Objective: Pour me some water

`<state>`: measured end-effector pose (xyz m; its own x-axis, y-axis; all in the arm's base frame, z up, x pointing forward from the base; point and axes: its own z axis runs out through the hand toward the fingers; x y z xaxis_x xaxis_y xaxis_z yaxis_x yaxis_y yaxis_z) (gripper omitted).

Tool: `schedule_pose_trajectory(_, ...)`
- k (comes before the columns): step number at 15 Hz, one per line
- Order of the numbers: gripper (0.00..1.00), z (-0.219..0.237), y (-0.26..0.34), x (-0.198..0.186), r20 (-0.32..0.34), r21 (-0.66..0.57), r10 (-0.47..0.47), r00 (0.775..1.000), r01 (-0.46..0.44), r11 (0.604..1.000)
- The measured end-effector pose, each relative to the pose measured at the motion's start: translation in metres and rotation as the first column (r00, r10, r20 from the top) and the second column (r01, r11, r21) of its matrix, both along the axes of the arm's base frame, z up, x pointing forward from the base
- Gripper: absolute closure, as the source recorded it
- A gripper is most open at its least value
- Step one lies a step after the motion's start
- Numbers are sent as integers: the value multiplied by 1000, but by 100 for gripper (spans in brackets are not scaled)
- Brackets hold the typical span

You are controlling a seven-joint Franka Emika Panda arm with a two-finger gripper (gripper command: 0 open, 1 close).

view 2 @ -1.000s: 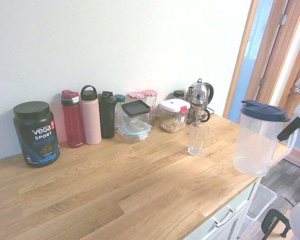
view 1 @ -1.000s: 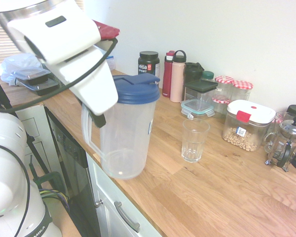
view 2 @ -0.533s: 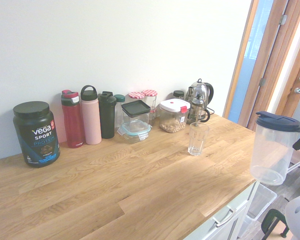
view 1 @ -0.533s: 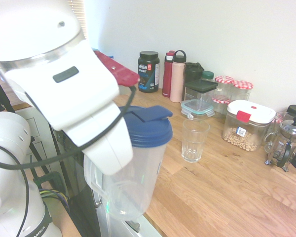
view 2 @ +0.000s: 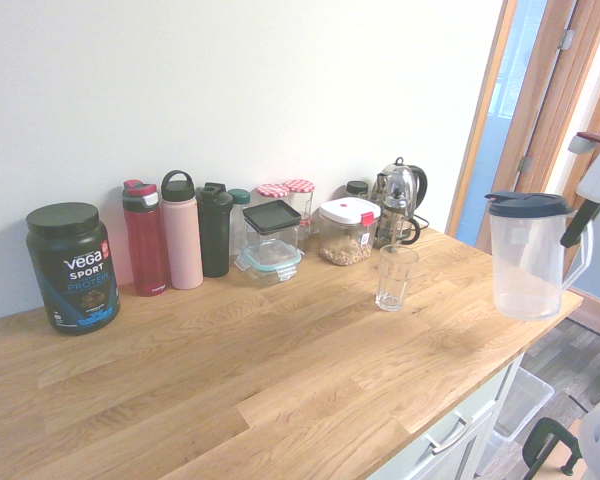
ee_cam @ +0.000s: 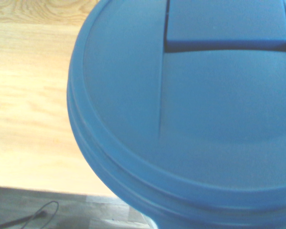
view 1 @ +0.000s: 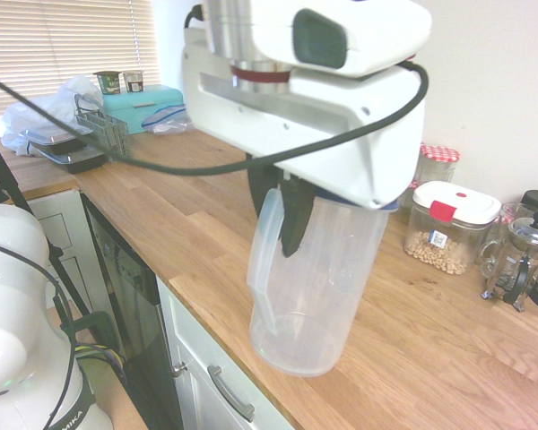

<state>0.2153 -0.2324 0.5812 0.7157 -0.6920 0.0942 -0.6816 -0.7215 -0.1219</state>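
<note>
A clear plastic pitcher (view 2: pixel 528 262) with a dark blue lid hangs upright above the counter's right end, and no water level shows in it. My gripper (view 2: pixel 578 226) is shut on its handle from the right. An empty drinking glass (view 2: pixel 395 277) stands on the wooden counter (view 2: pixel 280 370), to the left of the pitcher and apart from it. In the first exterior view the arm and pitcher (view 1: pixel 318 278) fill the middle, with the gripper (view 1: pixel 290 213) shut on the handle, and the glass is hidden behind them. The wrist view shows the blue lid (ee_cam: pixel 190 109) with the counter and floor beside it.
Along the wall stand a black Vega tub (view 2: pixel 72 267), red (view 2: pixel 146 238) and pink (view 2: pixel 181 230) bottles, a dark-lidded glass box (view 2: pixel 271 238), a white-lidded canister (view 2: pixel 346 232) and a French press (view 2: pixel 398 200). The counter's front edge (view 1: pixel 215 336) runs below the pitcher.
The pitcher has come back from beyond the counter's end toward the glass. The arm has swung across the first exterior view and now hides the glass there.
</note>
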Motion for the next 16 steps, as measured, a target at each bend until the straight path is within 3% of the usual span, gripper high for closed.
schedule_pose_trajectory(4,100,-4,14,77,-102,-63,67,992,-74,995)
schedule_pose_trajectory(7,100,-5,27,121,-217,-85,88,972,-109,990)
schedule_pose_trajectory(10,100,12,39,141,-385,-96,68,921,-114,989)
schedule_pose_trajectory(16,100,15,66,201,-556,-124,38,830,-129,984)
